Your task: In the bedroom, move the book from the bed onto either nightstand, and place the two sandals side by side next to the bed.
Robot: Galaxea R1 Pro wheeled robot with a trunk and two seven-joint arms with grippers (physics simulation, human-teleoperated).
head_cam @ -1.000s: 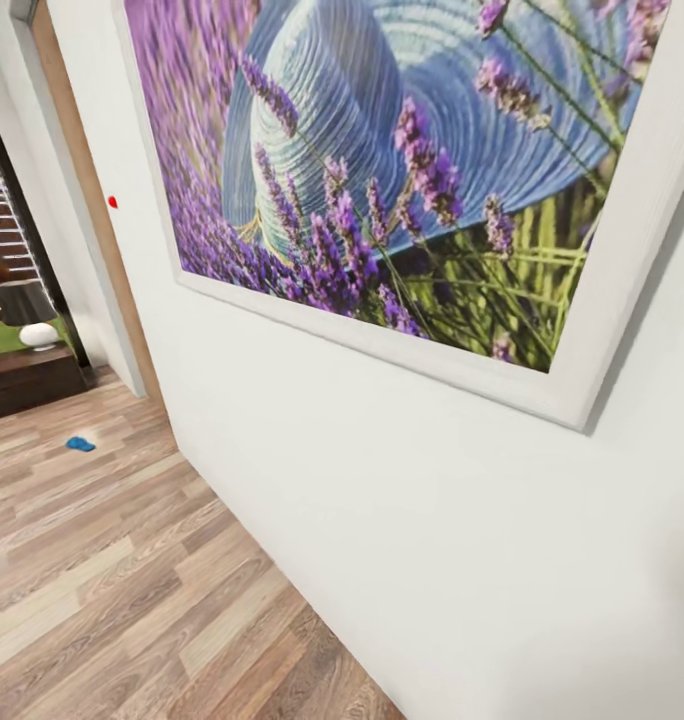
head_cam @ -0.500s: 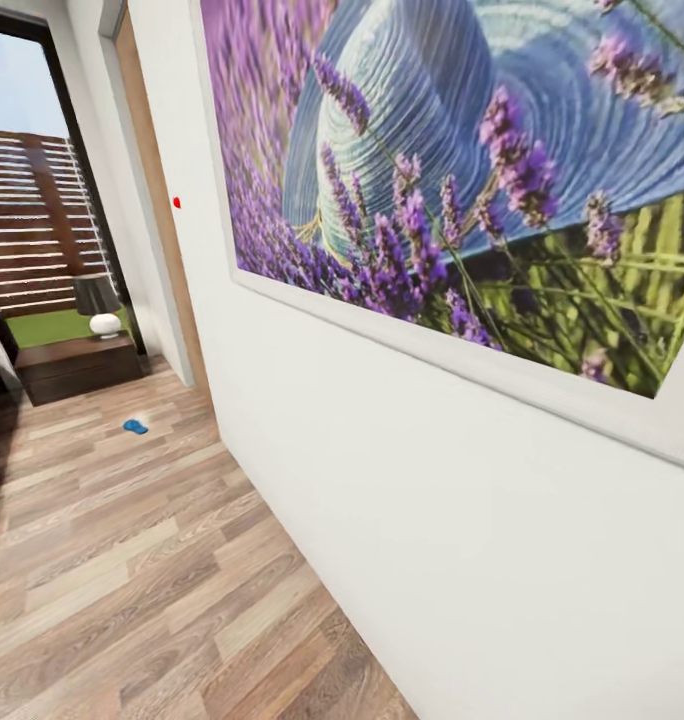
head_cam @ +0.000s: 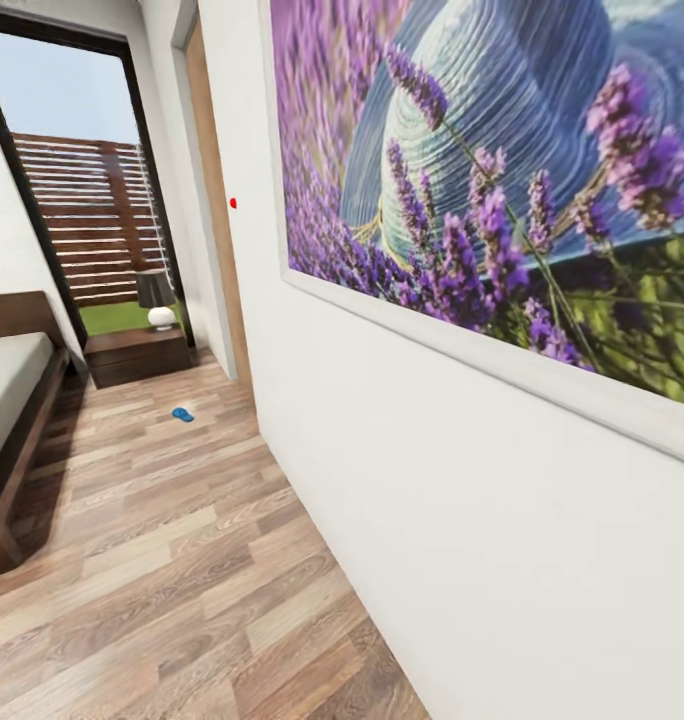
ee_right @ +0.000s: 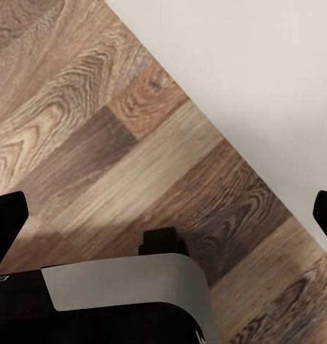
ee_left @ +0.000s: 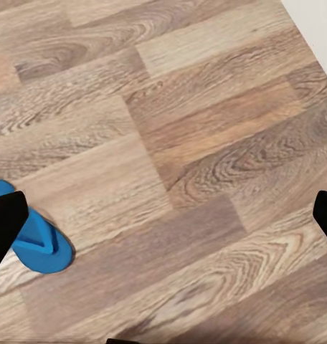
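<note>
A bright blue sandal (head_cam: pixel 183 414) lies on the wood-plank floor, a little in front of the dark-brown nightstand (head_cam: pixel 137 357). The bed (head_cam: pixel 10 395), with its pale mattress and dark frame, shows at the left edge of the head view. In the left wrist view a blue sandal (ee_left: pixel 39 246) lies flat on the floor beside one dark fingertip (ee_left: pixel 4 231). My left gripper (ee_left: pixel 163 223) hangs open above the floor with nothing in it. My right gripper (ee_right: pixel 163 218) is open too, over floor next to the white wall. The book is out of view.
A white wall (head_cam: pixel 462 520) with a large lavender painting (head_cam: pixel 502 170) runs close along my right. A lamp (head_cam: pixel 159 299) stands on the nightstand, before a tall window with a slatted fence behind. A grey and black part of my base (ee_right: pixel 120 301) shows under the right gripper.
The head camera has swung left: the bed has come into view, and the nightstand, sandal and painting sit further right in the picture. No object has moved.
</note>
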